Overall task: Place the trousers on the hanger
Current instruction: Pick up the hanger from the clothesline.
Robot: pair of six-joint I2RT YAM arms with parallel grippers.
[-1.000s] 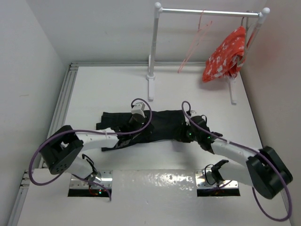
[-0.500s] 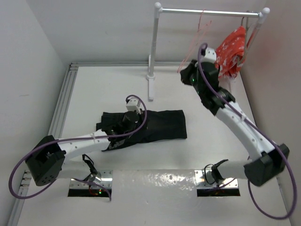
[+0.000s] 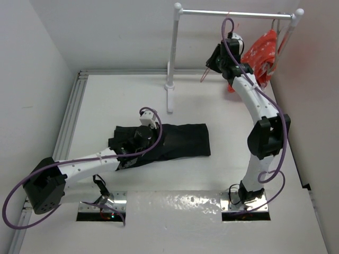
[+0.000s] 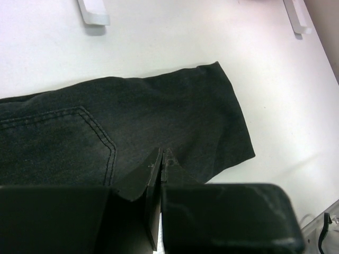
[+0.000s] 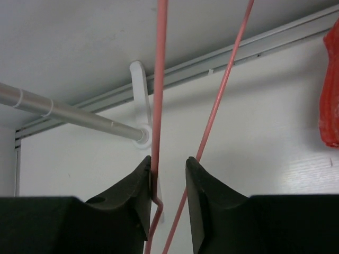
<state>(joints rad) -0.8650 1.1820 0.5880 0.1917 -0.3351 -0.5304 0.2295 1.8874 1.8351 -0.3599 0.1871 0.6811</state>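
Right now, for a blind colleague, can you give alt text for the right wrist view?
The right tool, jaws open, straddles two thin wires of the pink hanger, one touching a finger. Behind: a grey rail and, far right, a red cloth.

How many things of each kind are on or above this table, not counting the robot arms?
Black trousers: 1
Red patterned cloth: 1
Pink hanger: 1
White clothes rail: 1
Total: 4
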